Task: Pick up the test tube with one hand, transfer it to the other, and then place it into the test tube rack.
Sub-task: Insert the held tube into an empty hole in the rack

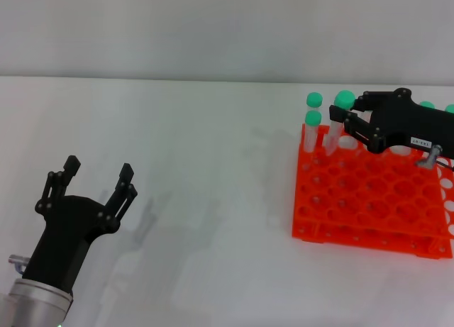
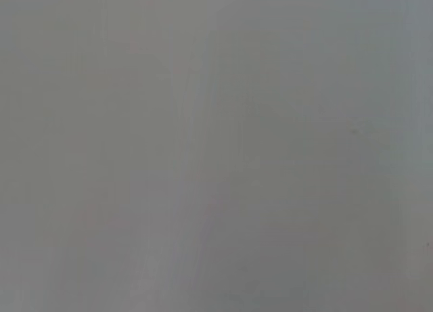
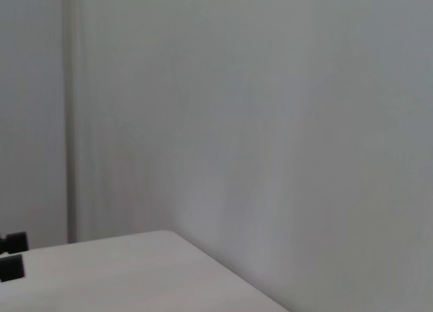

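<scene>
The orange-red test tube rack (image 1: pixel 369 199) stands at the right of the white table. My right gripper (image 1: pixel 340 118), the black hand with a white label, hovers over the rack's far left corner. It is shut on the test tube (image 1: pixel 332 137), just under its green cap. The tube leans, with its lower end at a hole in the rack's back row. My left gripper (image 1: pixel 96 181) is open and empty, well above the table at the near left. The left wrist view shows only grey surface.
Other green-capped tubes stand in the rack's back row: two at the far left corner (image 1: pixel 313 118) and others behind my right hand (image 1: pixel 426 106). The right wrist view shows the table's edge (image 3: pixel 223 271), a pale wall and black fingertips (image 3: pixel 10 254).
</scene>
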Controlling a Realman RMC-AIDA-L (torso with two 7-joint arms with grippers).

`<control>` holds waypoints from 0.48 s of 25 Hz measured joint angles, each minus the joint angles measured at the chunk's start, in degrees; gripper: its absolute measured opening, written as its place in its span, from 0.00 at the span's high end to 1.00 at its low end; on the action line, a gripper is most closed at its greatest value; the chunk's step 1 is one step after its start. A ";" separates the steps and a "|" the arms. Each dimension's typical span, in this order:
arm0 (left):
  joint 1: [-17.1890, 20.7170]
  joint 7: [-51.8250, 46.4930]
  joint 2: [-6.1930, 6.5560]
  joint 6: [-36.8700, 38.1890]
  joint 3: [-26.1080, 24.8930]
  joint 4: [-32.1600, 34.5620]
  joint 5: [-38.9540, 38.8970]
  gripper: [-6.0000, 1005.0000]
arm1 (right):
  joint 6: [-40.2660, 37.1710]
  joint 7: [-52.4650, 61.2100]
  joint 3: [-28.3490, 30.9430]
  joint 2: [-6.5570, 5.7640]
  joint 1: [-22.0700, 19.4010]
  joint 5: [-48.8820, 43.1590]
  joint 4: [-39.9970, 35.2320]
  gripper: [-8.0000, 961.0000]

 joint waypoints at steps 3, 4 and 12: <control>0.05 -0.49 -0.02 0.02 0.11 0.00 0.13 0.14 | -0.96 -0.20 -0.02 0.00 0.01 0.00 0.02 0.76; 0.04 -0.69 -0.02 0.02 0.13 0.00 0.19 0.14 | -1.23 -0.37 -0.02 -0.01 0.02 0.00 0.02 0.76; -0.05 -1.63 -0.03 0.08 0.64 0.00 0.35 0.14 | -2.29 -0.54 -0.10 -0.03 -0.13 0.52 0.03 0.75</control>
